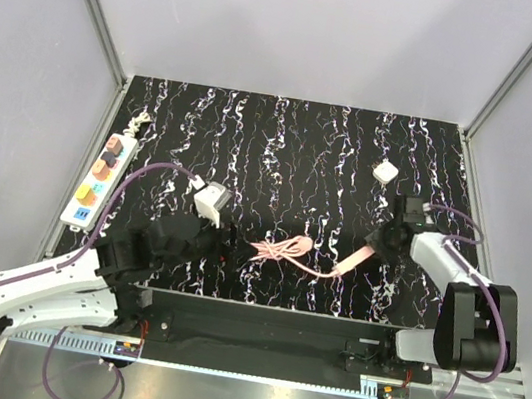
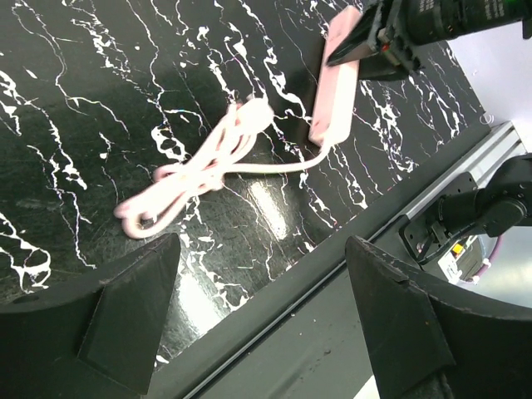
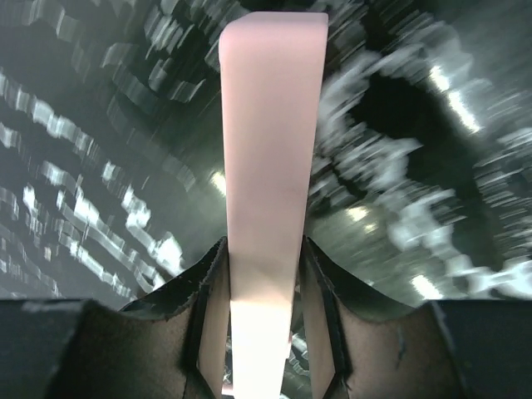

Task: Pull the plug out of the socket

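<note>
The left arm (image 1: 39, 290) had white shells between black joints, ending in a black block farthest from its pincer. A purple cable (image 1: 111, 203) looped behind the left pincer (image 2: 262, 266) and ended at a small white box (image 1: 210, 201) just above it. This pincer's fingers (image 2: 125, 320) were matte black wedges with scuffed pale edges. The right arm (image 1: 436, 255) was white just behind its pincer and bulky black farther back, with a second purple cable (image 1: 464, 229) looping alongside. The right pincer (image 3: 264, 324) had dark fingers (image 3: 208, 324) with brownish inner faces and ragged rims.
</note>
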Available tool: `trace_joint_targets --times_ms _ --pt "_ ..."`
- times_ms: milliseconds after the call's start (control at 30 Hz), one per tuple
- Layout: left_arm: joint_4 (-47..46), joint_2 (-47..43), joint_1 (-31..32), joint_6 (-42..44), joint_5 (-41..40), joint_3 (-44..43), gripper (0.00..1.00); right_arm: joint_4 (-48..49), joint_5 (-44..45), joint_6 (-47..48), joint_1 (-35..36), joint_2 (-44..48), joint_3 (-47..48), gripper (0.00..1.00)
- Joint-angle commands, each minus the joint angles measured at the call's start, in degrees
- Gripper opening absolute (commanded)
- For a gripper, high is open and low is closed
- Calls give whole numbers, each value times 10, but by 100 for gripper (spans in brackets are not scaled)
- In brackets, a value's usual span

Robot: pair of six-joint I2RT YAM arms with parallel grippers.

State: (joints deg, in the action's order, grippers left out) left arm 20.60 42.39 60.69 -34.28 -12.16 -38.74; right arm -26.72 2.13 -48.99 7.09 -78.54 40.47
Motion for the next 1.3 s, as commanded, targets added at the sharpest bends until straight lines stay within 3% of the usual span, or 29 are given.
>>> trace_joint_targets --times_ms 0,233,500,767,867,933,967,1100,1133,1167,1267 --pt "6 -25 -2 9 -15 7 86 -41 21 75 -67 -11 9 0" --pt "43 -83 -3 -2 -34 22 88 -43 22 142 -211 -10 24 0" --pt "89 -116 -3 -3 -47 13 90 -49 80 213 -224 -101 131 2" --pt "125 -99 -7 -21 -84 -20 94 -58 75 255 -223 -194 225 6" --pt "166 -57 -35 -26 -81 -53 95 -54 32 251 -215 -208 241 20" --pt "171 -31 -69 -18 -38 -58 95 -54 19 260 -203 -209 249 28" --pt "170 -22 -112 -13 -19 -63 95 -55 18 263 -201 -209 258 30" --pt "172 19 -220 18 59 -67 99 -57 12 278 -196 -197 270 60" --pt "175 32 -240 29 91 -72 99 -58 11 276 -191 -193 270 74" --pt "185 55 -274 33 104 -78 99 -58 13 277 -187 -187 271 82" --pt "193 76 -316 49 114 -91 99 -73 39 282 -158 -166 294 93"
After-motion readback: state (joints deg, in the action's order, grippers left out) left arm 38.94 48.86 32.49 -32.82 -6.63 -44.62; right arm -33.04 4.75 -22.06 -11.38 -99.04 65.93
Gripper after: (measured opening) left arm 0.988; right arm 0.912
